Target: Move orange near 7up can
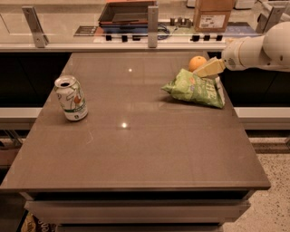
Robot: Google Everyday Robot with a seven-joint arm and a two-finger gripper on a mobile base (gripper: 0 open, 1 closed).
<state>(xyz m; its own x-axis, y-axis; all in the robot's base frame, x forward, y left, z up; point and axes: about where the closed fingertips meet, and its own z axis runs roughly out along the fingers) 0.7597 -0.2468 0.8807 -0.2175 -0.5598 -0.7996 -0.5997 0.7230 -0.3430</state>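
Observation:
The orange [196,62] sits on the brown table at the far right, just behind a crinkled green chip bag [195,88]. The 7up can [71,98] stands upright on the left side of the table, white and green with a silver top. My gripper [207,69] reaches in from the right on a white arm. Its cream fingers [209,68] point left, close beside the orange's right side and just above the bag's back edge.
The table [136,149] stretches wide between can and bag. Behind it runs a counter with a dark tray [124,12], a cardboard box [213,14] and metal posts [152,20]. The floor shows at the lower right.

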